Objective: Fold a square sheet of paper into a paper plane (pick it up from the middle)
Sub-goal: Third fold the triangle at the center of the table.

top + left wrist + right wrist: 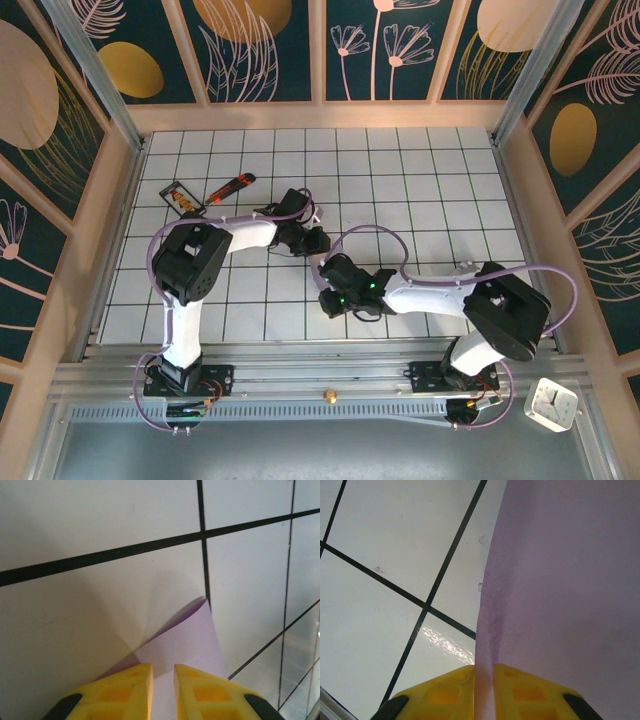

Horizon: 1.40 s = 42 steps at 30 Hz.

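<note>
I look down on a glossy white tabletop (400, 180) ruled into squares by thin black lines. A pale wooden frame (320, 115) borders it on three sides. Above the frame rise dark teal wall panels (270, 50) painted with gold ovals and pink outlined leaves and flowers. Along my near edge runs a ribbed aluminium rail (330, 375), with a small white square clock (551, 404) near its right end. A bright patch of glare (445, 642) lies on one tile.

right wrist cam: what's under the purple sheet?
Beside the purple sheet, the white table with its black grid lines shows. What lies beneath the sheet is covered: it hides the right half of that view and runs down into the right claw.
</note>
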Each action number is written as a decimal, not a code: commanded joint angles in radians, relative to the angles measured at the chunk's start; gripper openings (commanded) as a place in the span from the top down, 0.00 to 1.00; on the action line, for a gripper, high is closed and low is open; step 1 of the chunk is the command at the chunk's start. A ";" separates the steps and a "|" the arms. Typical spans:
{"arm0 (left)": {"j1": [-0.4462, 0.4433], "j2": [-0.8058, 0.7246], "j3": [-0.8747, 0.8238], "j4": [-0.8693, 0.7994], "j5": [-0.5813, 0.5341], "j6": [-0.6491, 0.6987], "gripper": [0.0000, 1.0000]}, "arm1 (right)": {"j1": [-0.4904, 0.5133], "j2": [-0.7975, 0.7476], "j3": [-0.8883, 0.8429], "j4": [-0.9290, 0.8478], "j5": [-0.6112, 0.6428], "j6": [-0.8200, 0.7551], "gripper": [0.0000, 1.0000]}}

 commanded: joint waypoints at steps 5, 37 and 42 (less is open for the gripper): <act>-0.002 0.057 0.025 -0.084 -0.006 0.072 0.81 | -0.026 -0.056 -0.028 0.037 -0.042 -0.047 0.80; -0.005 0.174 0.154 -0.183 -0.005 0.220 0.86 | -0.213 0.009 0.021 0.110 -0.154 -0.184 0.90; -0.005 0.180 0.162 -0.188 -0.007 0.221 0.86 | -0.240 0.007 0.020 0.103 -0.159 -0.200 0.89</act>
